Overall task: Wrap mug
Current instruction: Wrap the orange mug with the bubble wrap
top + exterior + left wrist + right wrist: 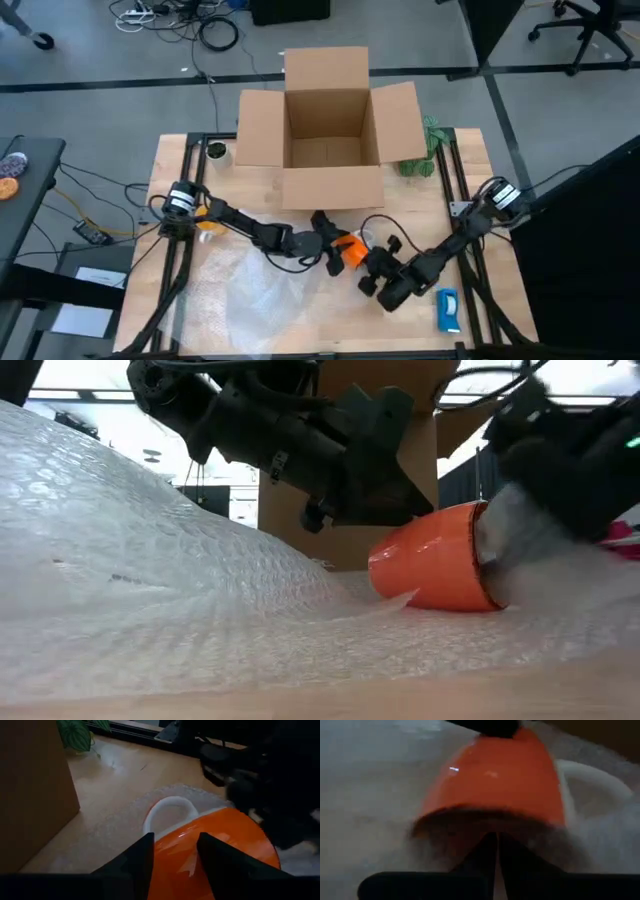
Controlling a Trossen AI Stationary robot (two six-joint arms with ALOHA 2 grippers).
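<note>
Counter [460, 215]: bare wood open along the left edge and at the right of the high view. Back centre taken by one cardboard box [325, 135], all four flaps folded outward, interior showing bare cardboard only.

Bubble wrap [255, 290]: one clear sheet, spread over the lower-left and centre of the counter, rising in a hump at the left of the low view.

Mug [350, 252]: one, bright orange with a white handle, lying on its side on the wrap just in front of the box, lower centre of the high view. Open mouth turned toward the right arm.

Left gripper [172, 857]: reaches in from the left of the high view; jaws spread a little, resting against the mug's orange wall beside the handle.

Right gripper [496, 851]: comes in from the lower right, right at the mug's mouth; jaws pressed nearly together, with a fold of wrap bunched at the rim. Whether anything is pinched: cannot tell.

Other items, one each: blue-and-white flat object [447, 309] near the lower-right counter edge; green leafy plant [425, 150] just right of the box.
</note>
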